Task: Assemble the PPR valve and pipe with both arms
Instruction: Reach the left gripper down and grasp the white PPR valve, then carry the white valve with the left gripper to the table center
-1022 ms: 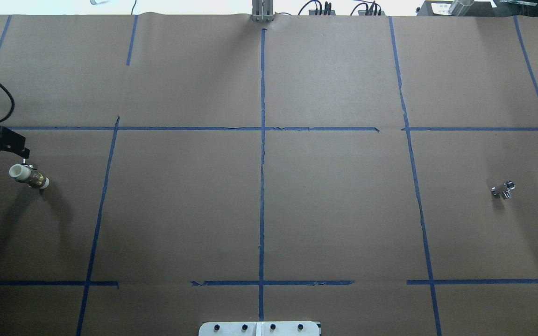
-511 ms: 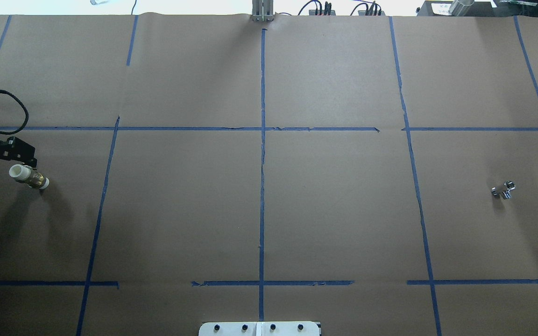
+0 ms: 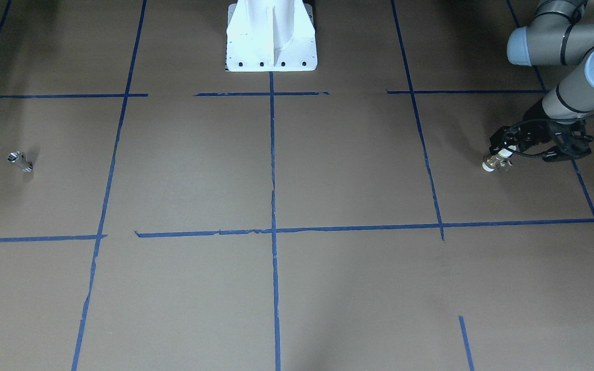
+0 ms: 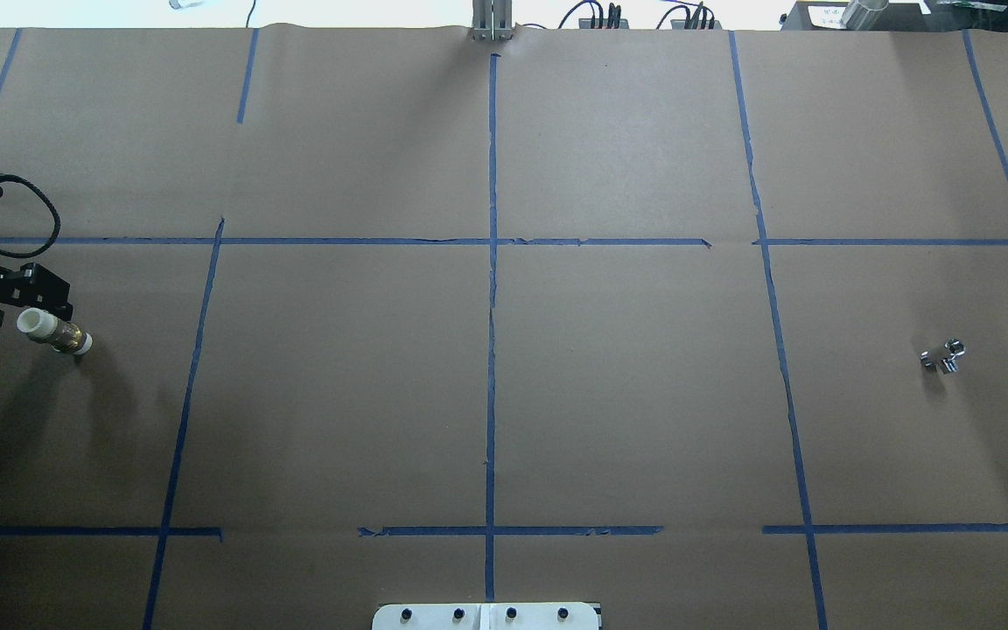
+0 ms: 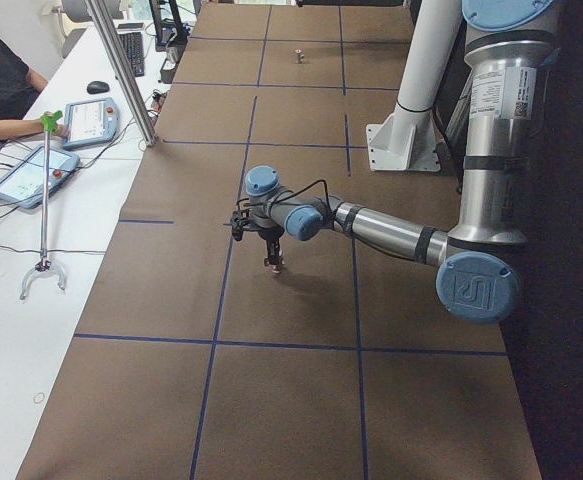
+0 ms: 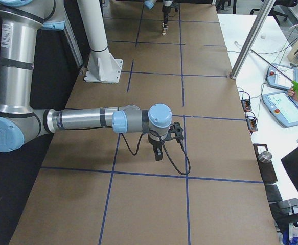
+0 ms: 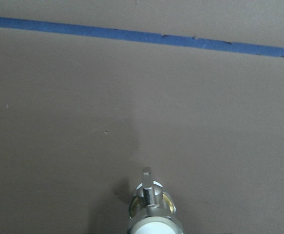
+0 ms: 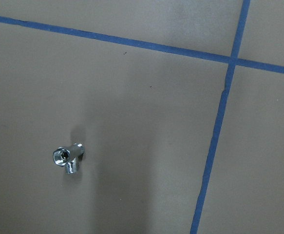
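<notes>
The PPR valve (image 4: 54,332), white ends and brass middle, lies at the table's far left; it also shows in the front view (image 3: 495,162) and at the bottom of the left wrist view (image 7: 151,209). My left gripper (image 4: 24,306) hangs just over its white end, jaws apart, holding nothing; the front view (image 3: 504,149) shows the same. The silver pipe (image 4: 942,357) lies alone at the far right and shows in the right wrist view (image 8: 68,158). My right gripper (image 6: 158,154) shows only in the right side view, hanging above the table; I cannot tell whether it is open or shut.
The white pedestal (image 3: 271,36) stands at the robot's side of the table. Blue tape lines cross the brown paper. Tablets (image 5: 31,170) lie on the white bench beside the table, where a person sits holding a grabber tool.
My left gripper has moved right and down toward the valve and now sits over its white end. The valve and the pipe have not moved.
</notes>
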{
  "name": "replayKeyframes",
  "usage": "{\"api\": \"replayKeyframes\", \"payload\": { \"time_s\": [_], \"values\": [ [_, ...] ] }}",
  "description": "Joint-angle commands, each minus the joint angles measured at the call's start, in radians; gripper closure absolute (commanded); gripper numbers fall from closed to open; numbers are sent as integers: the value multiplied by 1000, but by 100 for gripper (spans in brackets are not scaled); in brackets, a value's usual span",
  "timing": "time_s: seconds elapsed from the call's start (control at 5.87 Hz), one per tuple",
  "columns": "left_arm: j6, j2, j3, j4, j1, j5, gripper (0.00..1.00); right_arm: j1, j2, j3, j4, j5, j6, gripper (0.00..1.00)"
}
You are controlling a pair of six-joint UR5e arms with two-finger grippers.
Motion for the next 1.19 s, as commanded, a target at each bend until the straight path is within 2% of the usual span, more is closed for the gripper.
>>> {"api": "replayKeyframes", "payload": {
  "time_s": [0.0,0.51,0.68,0.85,1.02],
  "values": [
    [-1,-1,-7,3,3,2,97,0,0,2,0,0,1,0],
    [-16,-24,-116,18,3,5,100,0,2,5,0,2,3,0],
    [-18,-94,-156,79,5,5,100,0,2,10,0,3,4,0],
    [-50,-231,-175,207,60,8,100,-2,2,12,2,3,4,0],
    [-165,-424,-167,407,210,84,100,-2,2,15,2,11,4,0]
  ]
}}
